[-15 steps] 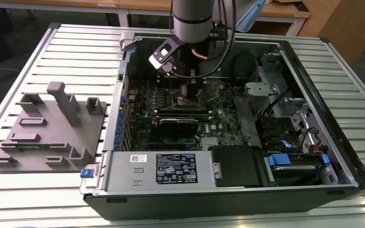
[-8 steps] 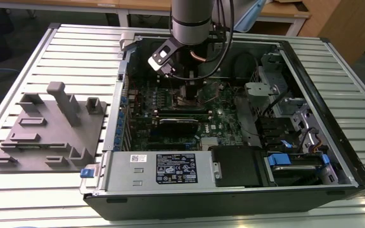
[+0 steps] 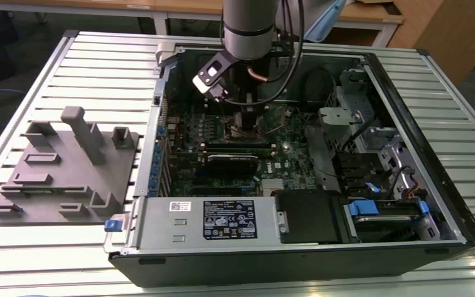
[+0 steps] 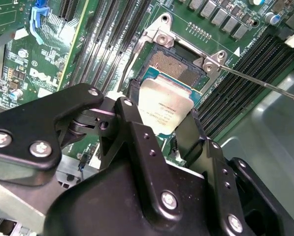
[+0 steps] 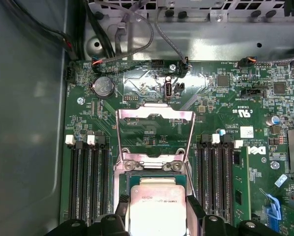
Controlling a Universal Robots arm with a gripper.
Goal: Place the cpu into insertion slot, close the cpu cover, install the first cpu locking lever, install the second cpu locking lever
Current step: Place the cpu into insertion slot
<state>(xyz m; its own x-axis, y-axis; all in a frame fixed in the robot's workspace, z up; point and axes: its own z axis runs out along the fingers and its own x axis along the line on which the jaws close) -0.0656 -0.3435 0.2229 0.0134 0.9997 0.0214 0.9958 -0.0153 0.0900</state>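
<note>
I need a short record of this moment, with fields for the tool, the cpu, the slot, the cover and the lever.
tool: shut on the cpu, one finger at each side
cpu: silver top facing up, over the insertion slot; seated or not, cannot tell
insertion slot: partly uncovered, contact field visible
cpu cover: open, standing up behind the slot
locking lever: swung out, not latched

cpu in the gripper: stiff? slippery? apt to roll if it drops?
Likely stiff: the cpu is a flat chip with a metal top. Possibly slippery: the gripper pinches only its thin edges, and the top looks smooth. Probably light, being thin, and too flat to roll.
</note>
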